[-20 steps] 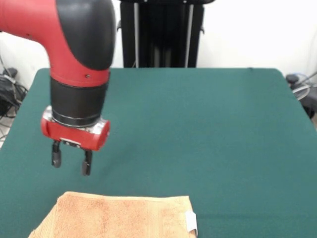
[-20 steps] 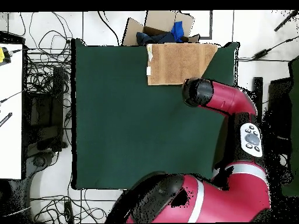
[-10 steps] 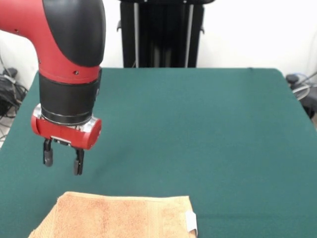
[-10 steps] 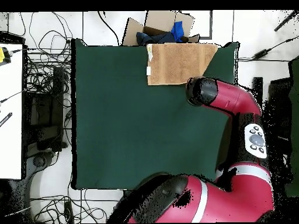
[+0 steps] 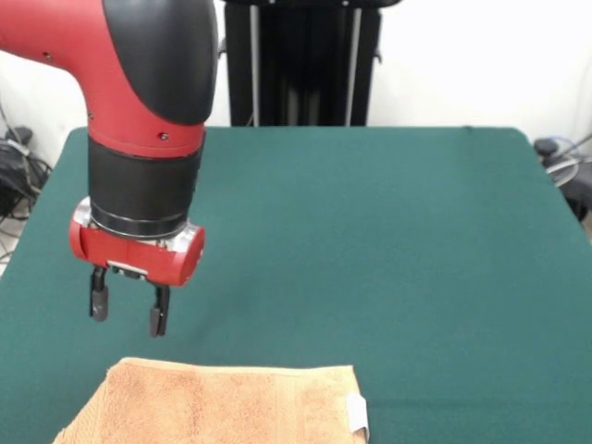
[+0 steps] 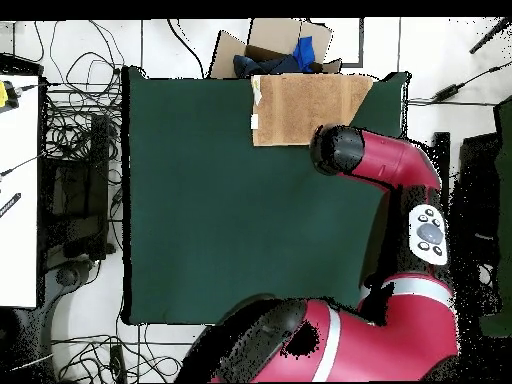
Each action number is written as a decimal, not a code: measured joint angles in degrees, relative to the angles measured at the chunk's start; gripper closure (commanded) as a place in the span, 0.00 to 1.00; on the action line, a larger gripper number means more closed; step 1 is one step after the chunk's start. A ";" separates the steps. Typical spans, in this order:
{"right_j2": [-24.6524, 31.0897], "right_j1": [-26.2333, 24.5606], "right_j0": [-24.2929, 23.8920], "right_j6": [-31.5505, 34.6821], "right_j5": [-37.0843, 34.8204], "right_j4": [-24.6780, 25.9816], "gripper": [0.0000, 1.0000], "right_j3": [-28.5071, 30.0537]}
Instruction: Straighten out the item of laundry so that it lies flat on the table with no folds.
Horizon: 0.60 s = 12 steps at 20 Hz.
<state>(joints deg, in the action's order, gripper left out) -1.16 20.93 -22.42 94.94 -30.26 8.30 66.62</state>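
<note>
Lying at the table's edge, the peach-orange towel point(image 5: 222, 404) sits spread on the dark green table point(image 5: 388, 240), its lower part cut off by the bottom of the front view. A white tag point(image 5: 357, 413) shows at its right corner in that view, w/ a woven band running just inside the same side. From overhead, the towel point(image 6: 308, 108) reads as a four-sided shape with a slanted right side against the top edge of the table point(image 6: 220, 220), right of center, tags on its left side; whether any fold remains cannot be told from either view. Hovering above the cloth, just beyond the towel's far edge and toward its left end in the front view, the gripper point(image 5: 125, 310) points down at a slight tilt, two dark fingers point(image 5: 158, 314) parted w/ a gap between them & nothing held. It does not touch the towel. Red-and-black arm point(image 6: 385, 175) reaches in from the table's right side in the overhead view. Cardboard box point(image 6: 270, 45) w/ blue cloth sits off the table beyond the towel; cables point(image 6: 80, 110) crowd the floor at left.
</note>
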 measured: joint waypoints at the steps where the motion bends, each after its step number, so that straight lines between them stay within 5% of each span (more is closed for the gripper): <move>1: 0.00 -0.10 0.41 0.00 0.00 0.01 0.00 -0.39; 12: 0.01 -3.01 1.94 0.00 0.00 0.01 0.00 -3.76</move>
<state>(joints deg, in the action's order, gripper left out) -1.15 17.92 -20.49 94.94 -30.26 8.31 62.86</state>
